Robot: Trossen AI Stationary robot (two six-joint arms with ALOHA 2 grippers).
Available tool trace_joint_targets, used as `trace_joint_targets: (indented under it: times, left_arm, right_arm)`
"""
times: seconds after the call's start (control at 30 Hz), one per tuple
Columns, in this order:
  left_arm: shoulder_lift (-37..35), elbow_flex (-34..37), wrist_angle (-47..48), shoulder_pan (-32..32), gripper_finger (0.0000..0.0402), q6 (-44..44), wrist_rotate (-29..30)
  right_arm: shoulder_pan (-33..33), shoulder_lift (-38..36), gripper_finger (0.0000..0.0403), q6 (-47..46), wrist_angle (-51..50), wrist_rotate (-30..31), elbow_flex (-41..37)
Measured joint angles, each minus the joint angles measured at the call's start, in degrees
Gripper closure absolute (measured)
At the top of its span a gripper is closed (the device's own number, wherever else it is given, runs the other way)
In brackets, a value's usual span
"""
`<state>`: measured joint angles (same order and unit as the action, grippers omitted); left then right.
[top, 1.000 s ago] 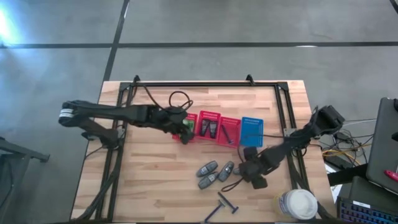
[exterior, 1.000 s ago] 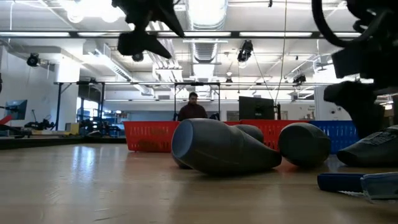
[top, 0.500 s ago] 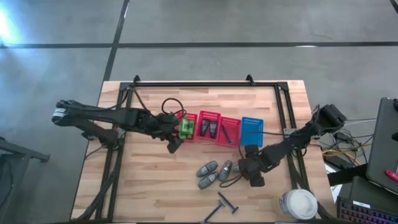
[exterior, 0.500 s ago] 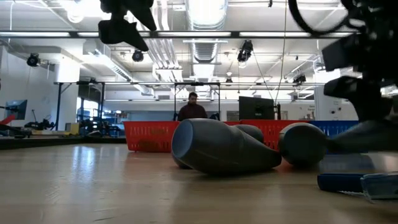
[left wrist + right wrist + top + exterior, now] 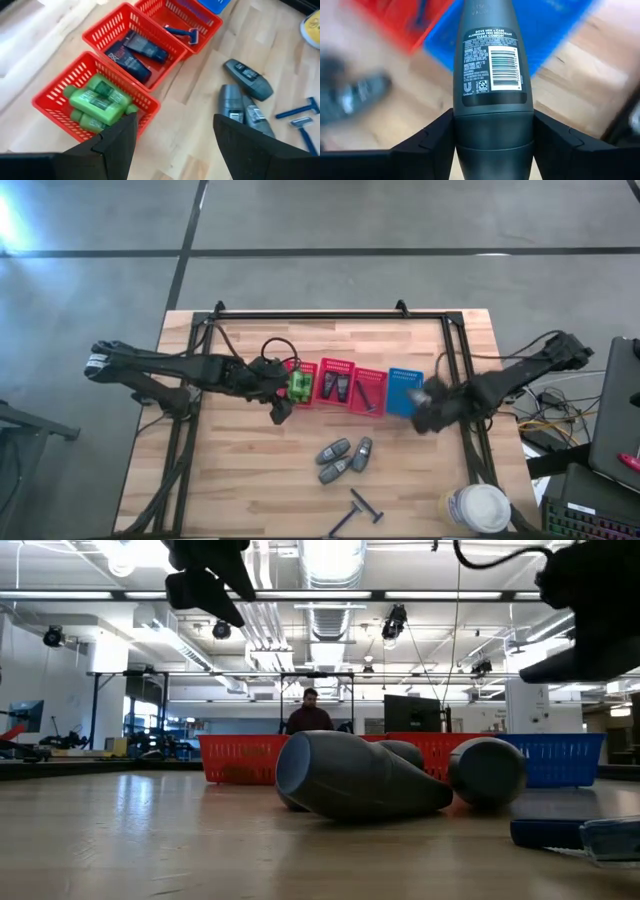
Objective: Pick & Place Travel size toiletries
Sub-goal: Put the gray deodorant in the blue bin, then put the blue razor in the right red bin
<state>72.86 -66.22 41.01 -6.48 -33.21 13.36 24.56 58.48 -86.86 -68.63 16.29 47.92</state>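
Deodorant stick (image 5: 493,95), gripped between the right gripper (image 5: 432,408) fingers along its long axis, hangs just beside the blue basket (image 5: 404,391), near the table's right edge; the left gripper (image 5: 172,137) waits open.

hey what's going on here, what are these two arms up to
A two-armed robot is sorting small toiletries into a row of mesh baskets on a wooden table. The right pincer is clamped on a dark grey deodorant tube and carries it above the blue mesh basket. The left pincer hangs open beside the red mesh basket of bright green bottles. Three more grey tubes and two thin blue razors lie loose on the table.
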Motion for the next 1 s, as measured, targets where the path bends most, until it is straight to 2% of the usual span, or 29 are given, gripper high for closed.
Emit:
trace_joint_targets:
  times: [0.13, 0.27, 0.4, 0.87, 1.0]
  left_arm:
    - [0.02, 0.02, -0.04, 0.25, 0.0138, 1.25, 2.84]
    - [0.02, 0.02, -0.07, 1.50, 0.0138, 1.62, 3.46]
    - [0.02, 0.02, -0.04, 2.14, 0.0138, 1.71, 3.42]
    - [0.02, 0.03, -0.39, 2.91, 0.0138, 3.65, 1.38]
    - [0.02, 0.04, -0.33, 2.89, 0.0138, 3.65, -0.45]
  right_arm:
    - [-5.98, -5.57, 0.0199, -11.46, 3.93, -0.27, -5.28]
    - [-10.51, -6.84, 0.0198, -12.63, 16.36, -3.31, -11.85]
    - [-12.85, -5.56, 0.0188, -13.72, 18.05, -2.56, -14.68]
    - [-14.50, -4.72, 0.0094, -9.60, 18.54, -0.43, -12.59]
    - [-13.67, -4.68, 0.0074, -2.36, 19.60, -2.23, -10.20]
